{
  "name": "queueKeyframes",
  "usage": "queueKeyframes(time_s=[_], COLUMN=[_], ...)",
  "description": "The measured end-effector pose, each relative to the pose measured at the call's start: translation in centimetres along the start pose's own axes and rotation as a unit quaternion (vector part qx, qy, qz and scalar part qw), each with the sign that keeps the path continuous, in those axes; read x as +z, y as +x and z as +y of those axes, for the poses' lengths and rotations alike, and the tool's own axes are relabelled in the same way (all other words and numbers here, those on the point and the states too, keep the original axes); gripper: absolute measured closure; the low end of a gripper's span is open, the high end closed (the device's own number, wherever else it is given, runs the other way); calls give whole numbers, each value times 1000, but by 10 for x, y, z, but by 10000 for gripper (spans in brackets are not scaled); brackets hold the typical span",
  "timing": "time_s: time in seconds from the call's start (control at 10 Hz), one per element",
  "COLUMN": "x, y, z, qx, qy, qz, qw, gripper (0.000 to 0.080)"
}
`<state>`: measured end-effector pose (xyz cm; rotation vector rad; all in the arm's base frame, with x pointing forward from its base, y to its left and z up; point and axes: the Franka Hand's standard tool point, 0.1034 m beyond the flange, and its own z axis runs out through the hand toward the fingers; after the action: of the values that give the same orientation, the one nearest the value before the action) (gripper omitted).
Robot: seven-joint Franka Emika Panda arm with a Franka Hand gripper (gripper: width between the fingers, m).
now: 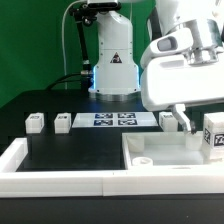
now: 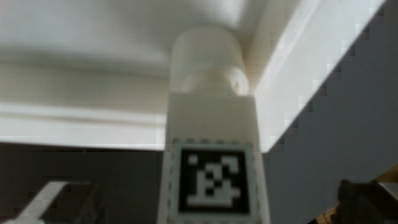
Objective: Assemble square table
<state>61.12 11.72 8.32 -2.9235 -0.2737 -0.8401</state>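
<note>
The Panda arm (image 1: 112, 55) rose from its base at the back of the black table (image 1: 70, 150), and its white wrist filled the exterior view's upper right. A long white rim bar (image 1: 60, 182) edged the near side of the table. The square tabletop (image 1: 160, 160) lay flat in the exterior view's lower right, raised lip facing up, inside that bar. Behind it, at the middle of the table, lay the marker board (image 1: 113, 120). Three loose legs stood in a row with the board: the leftmost leg (image 1: 35, 122) and the second leg (image 1: 62, 122) on the exterior view's left of it, well apart from the tabletop, and the third leg (image 1: 168, 120) just behind the tabletop's far edge. The tagged leg (image 2: 214, 110) met an inner corner of the tabletop with its rounded end, its tag facing the wrist camera. The gripper (image 2: 214, 205) straddled this leg with its jaws wide: a blurred finger (image 2: 54, 200) showed on each side, dark gaps separating the fingers from the leg.
</note>
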Motion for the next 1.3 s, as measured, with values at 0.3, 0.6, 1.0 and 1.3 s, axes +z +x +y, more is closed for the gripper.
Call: queueKeyframes(time_s=[0.3,0.6,1.0,1.3], x=[-10,-4,-6,-9], y=[10,3,2,1], z=[0,-6,2,-1], qx=[2,3,11,13], qy=[7,31,58,72], qz=[-19,-107,-221,-280], qw=[1000,994,974,957], gripper=[150,150,150,150])
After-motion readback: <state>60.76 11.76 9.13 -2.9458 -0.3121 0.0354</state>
